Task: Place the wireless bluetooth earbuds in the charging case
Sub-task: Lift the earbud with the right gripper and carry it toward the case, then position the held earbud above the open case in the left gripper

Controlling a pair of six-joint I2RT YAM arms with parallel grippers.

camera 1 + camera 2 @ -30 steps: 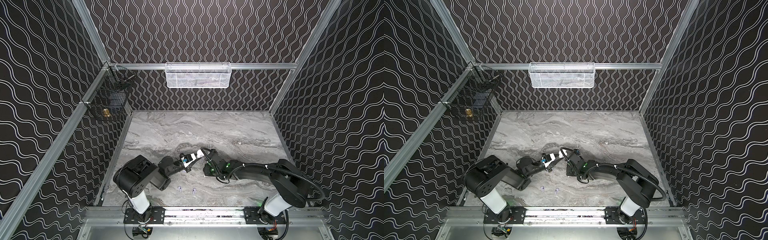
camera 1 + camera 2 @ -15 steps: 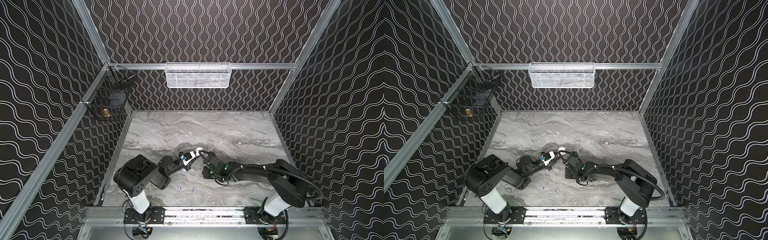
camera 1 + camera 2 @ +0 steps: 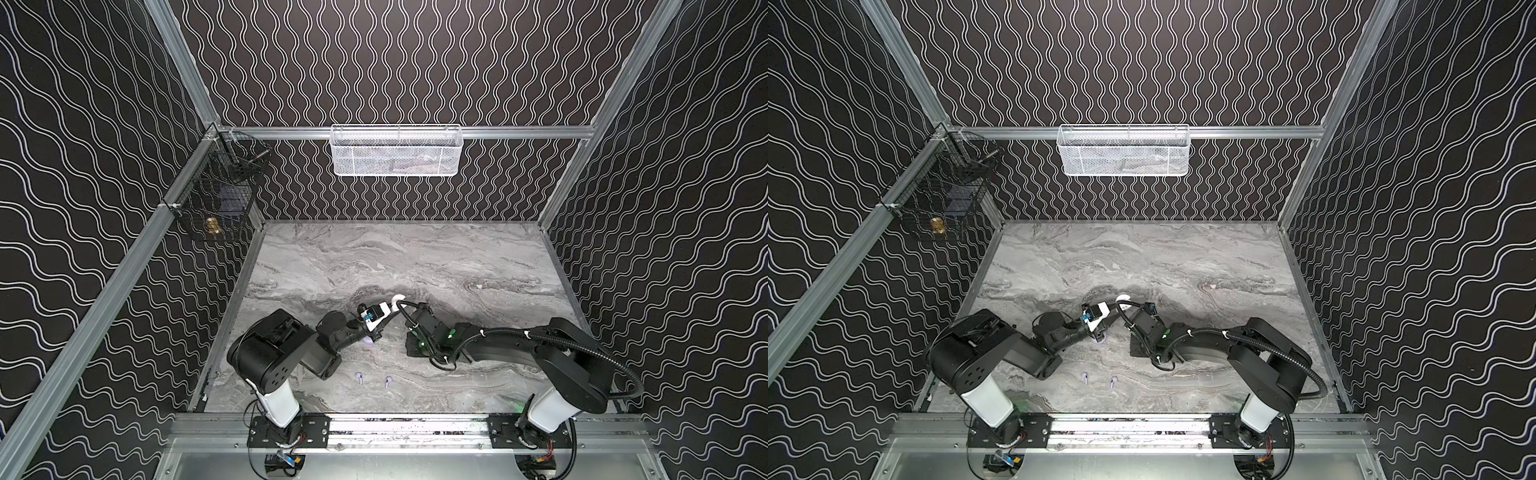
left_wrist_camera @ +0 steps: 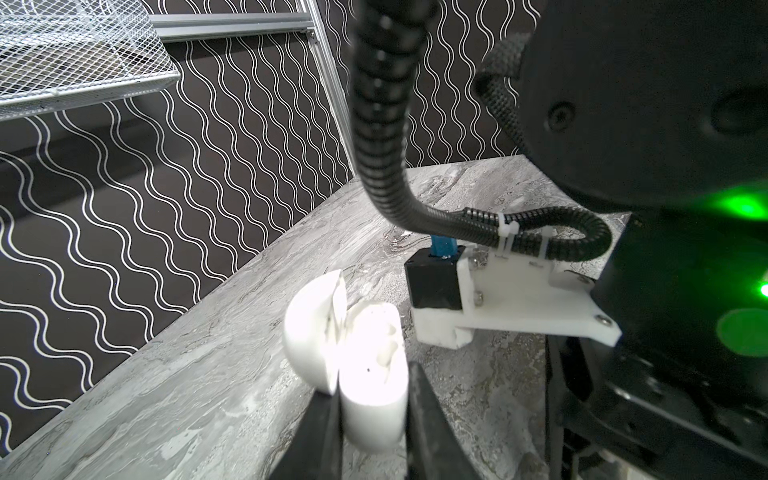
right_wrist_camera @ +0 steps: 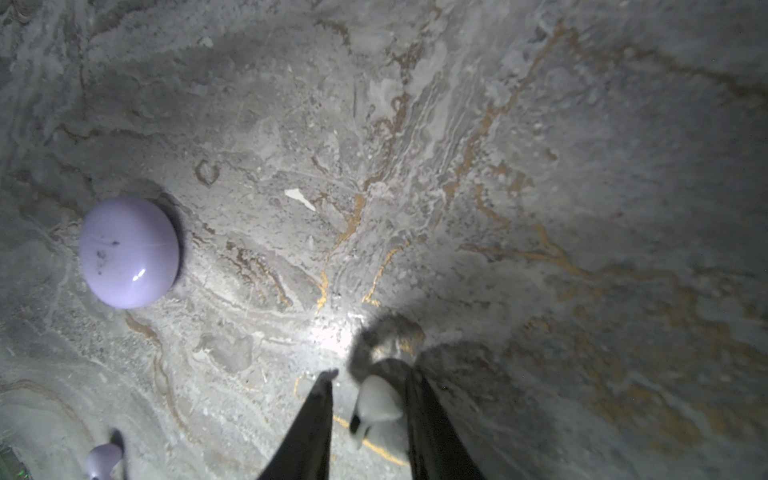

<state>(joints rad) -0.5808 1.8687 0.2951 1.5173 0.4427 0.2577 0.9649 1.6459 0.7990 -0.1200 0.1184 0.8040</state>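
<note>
Pinching the base of the open white case from both sides, the left claw holds it with the lid tipped back, over the middle of the surface. Glare hides whether any bud sits inside.

The right claw points down and stands slightly spread around a white earbud. The bud lies against one finger and a gap shows at the other, so whether it is gripped cannot be told. A closed lavender case rests on the surface near by. The lavender earbuds lie as a pair near the front edge, apart from both claws, in both top views.

Handling, as a judgement: each bud is probably very light, rigid and glossy, so it may slip or twist between flat fingers. The rounded head offers the broadest hold and leaves the stem free to enter its socket; a squeeze on the thin stem risks flicking it away. The smooth, domed case is best held low on its base, clear of the hinge.
</note>
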